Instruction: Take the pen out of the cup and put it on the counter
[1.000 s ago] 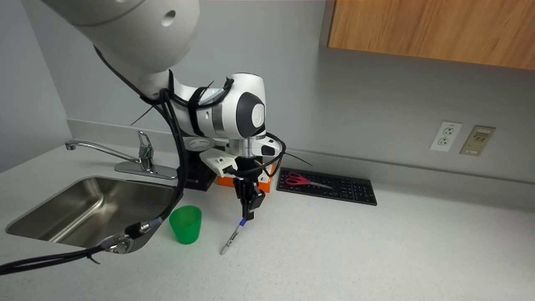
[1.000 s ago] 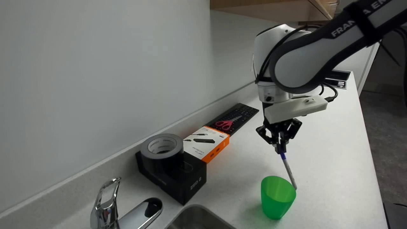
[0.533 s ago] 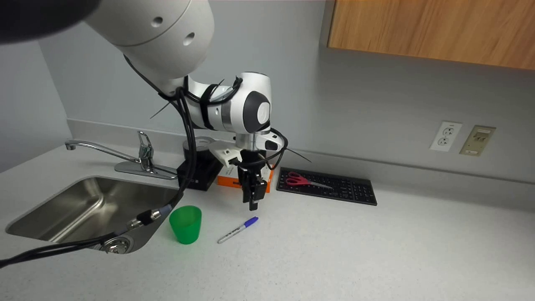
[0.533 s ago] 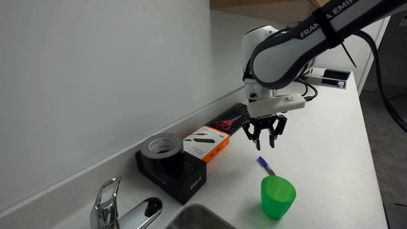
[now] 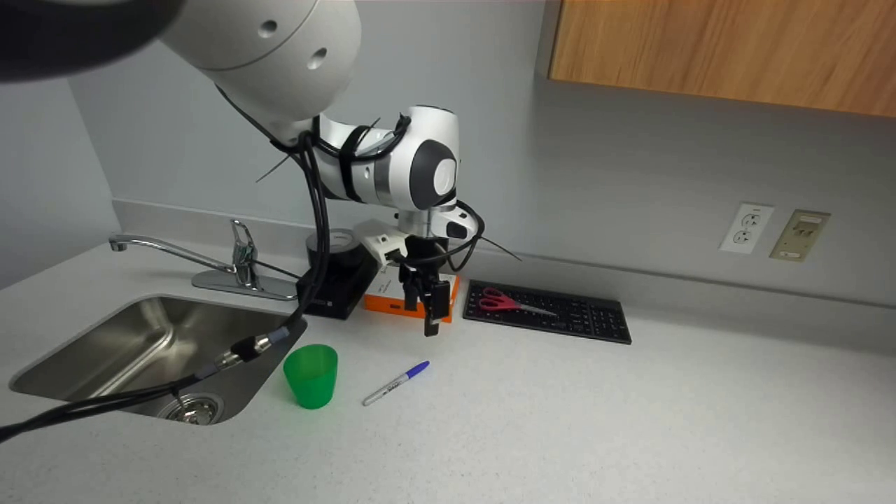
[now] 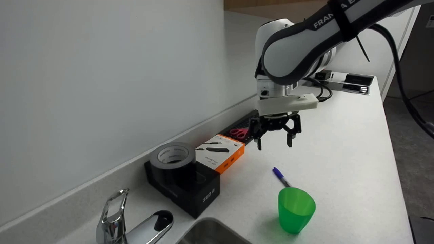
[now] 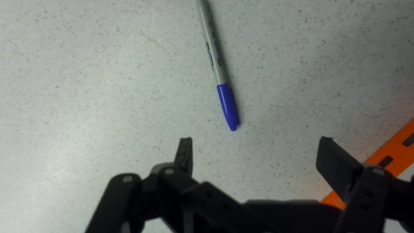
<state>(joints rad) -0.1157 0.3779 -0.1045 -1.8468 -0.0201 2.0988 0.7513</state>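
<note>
The pen [image 5: 396,383], grey with a blue cap, lies flat on the white counter [image 5: 574,427]. In an exterior view the green cup [image 6: 295,211] hides the pen's grey end; the blue cap [image 6: 278,172] shows behind the rim. The cup [image 5: 311,378] stands upright beside the sink, apart from the pen. Above and a little behind the cap hangs my gripper [image 6: 274,146], jaws wide apart with nothing between them. From the wrist, the pen [image 7: 221,71] lies ahead of the open gripper [image 7: 256,139], its cap pointing toward the jaws.
A sink [image 5: 157,350] with a faucet [image 5: 241,262] is beside the cup. Along the wall stand a black box [image 6: 203,189] with a tape roll [image 6: 173,157] on it, an orange-white box [image 6: 220,152], and a keyboard [image 5: 588,318] with red scissors [image 5: 498,301] on top.
One second ago the shut gripper held the pen tilted by its cap. The jaws have since opened, the pen has dropped flat onto the counter, and the gripper has risen and moved back toward the wall.
</note>
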